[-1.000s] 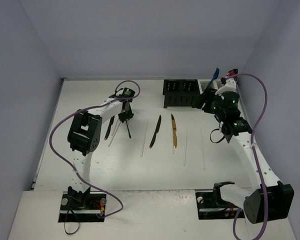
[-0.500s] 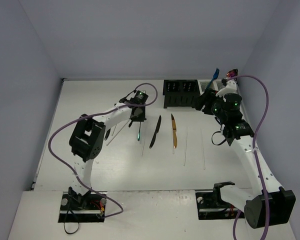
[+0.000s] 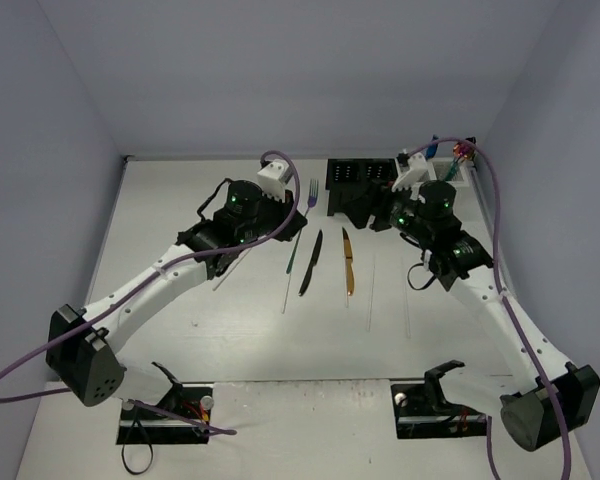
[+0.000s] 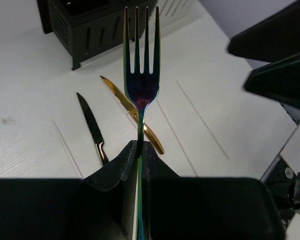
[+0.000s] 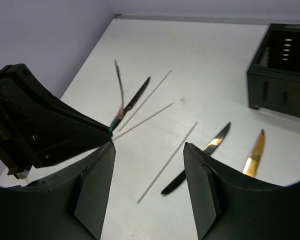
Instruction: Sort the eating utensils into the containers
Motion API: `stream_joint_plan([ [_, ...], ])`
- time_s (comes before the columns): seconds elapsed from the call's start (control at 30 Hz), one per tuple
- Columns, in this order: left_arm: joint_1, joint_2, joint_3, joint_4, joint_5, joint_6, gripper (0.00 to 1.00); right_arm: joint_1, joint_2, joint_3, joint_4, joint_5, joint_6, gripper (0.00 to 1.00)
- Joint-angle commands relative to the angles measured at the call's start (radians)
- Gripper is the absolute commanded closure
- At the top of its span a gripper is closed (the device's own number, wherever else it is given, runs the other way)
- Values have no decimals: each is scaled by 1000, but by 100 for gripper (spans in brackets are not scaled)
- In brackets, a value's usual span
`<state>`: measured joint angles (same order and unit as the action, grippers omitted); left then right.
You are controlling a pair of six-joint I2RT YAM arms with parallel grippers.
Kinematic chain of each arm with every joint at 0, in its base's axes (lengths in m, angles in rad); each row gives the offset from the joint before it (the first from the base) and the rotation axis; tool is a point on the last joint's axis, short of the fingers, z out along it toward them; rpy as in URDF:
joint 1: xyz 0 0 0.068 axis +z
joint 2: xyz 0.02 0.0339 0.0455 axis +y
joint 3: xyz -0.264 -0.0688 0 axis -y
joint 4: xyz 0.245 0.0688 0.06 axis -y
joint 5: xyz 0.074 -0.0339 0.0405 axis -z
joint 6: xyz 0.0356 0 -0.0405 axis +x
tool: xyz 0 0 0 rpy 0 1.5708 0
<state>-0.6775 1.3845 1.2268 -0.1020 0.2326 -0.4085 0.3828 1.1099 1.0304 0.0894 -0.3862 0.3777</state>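
Left gripper (image 4: 140,152) pinched shut on fork (image 4: 141,75) handle, held off table, tines toward black caddy (image 4: 85,25). Right gripper (image 5: 149,152) half open, empty. Fork prob. light, stiff, slick metal, so grip mid-handle w/ firm pinch.

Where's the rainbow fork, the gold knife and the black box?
rainbow fork (image 4: 141,90): left wrist view, on the head just below the tines.
gold knife (image 3: 349,262): top view, on its middle.
black box (image 5: 280,95): right wrist view, on its near wall.
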Motion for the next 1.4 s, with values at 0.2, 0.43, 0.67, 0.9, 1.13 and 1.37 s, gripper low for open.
stream_joint_plan([
  [0.2,-57,-131,-7,38,57,109,100,195,112,140,66,111,-45,46],
  [0.43,-79,-153,-27,33,57,140,100,214,160,175,65,158,-48,51],
  [0.67,-84,-132,-38,46,29,149,100,220,188,183,65,170,-43,96],
  [0.9,-82,-101,-53,-6,-162,110,38,192,188,198,40,294,-154,100],
  [1.13,-18,-80,-15,-206,-357,69,16,1,248,316,-5,433,-295,100],
  [1.37,244,-136,-17,-343,-222,33,16,-220,402,554,3,602,-450,100],
])
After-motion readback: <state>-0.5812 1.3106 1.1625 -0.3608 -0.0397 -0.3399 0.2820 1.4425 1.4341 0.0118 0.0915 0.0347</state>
